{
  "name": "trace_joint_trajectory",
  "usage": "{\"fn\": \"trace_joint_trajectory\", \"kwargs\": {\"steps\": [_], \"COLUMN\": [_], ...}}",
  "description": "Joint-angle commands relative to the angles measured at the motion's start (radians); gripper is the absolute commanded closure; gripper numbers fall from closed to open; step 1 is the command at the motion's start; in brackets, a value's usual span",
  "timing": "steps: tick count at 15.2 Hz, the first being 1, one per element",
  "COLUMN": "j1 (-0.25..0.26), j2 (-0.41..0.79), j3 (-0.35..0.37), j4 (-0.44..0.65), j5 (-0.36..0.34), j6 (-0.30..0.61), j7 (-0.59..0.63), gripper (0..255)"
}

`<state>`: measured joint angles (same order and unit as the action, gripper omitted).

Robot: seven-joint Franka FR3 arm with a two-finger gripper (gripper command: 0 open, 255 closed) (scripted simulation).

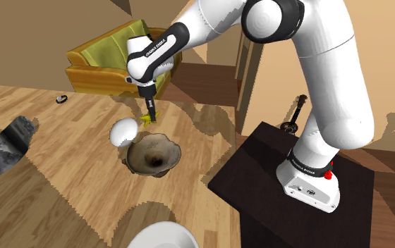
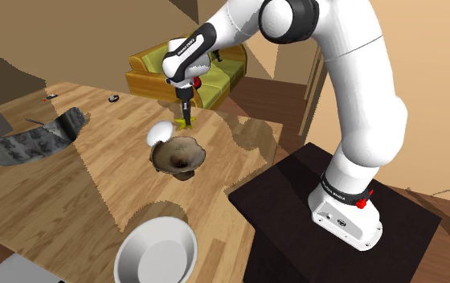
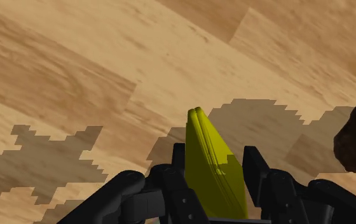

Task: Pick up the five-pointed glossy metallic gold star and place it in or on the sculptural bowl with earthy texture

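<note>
Beside the brown bowl's (image 1: pixel 175 150) rim sits a white egg-shaped thing (image 1: pixel 124 131). No star in the bowl, so you still have the carry and drop. Just beyond the bowl, your gripper (image 1: pixel 147 110) pinches the yellow-gold star (image 3: pixel 212 172) edge-on: grasp looks done. You can't tell if it's clear of the wooden table (image 1: pixel 69 176); most star points are hidden.

Home living room: green sofa (image 1: pixel 104 53) behind wooden table (image 1: pixel 69 148).
</note>
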<state>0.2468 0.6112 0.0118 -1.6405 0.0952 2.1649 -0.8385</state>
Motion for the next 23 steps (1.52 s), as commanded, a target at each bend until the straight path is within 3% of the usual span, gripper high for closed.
{"fn": "trace_joint_trajectory", "kwargs": {"steps": [1,23], "j1": [0.0,-0.001], "j2": [-0.018,-0.148], "j3": [0.0,-0.003], "j4": [0.0,0.103], "j5": [-0.001,-0.009], "j6": [-0.018,-0.25], "j7": [0.002,0.021], "gripper": [255,255]}}
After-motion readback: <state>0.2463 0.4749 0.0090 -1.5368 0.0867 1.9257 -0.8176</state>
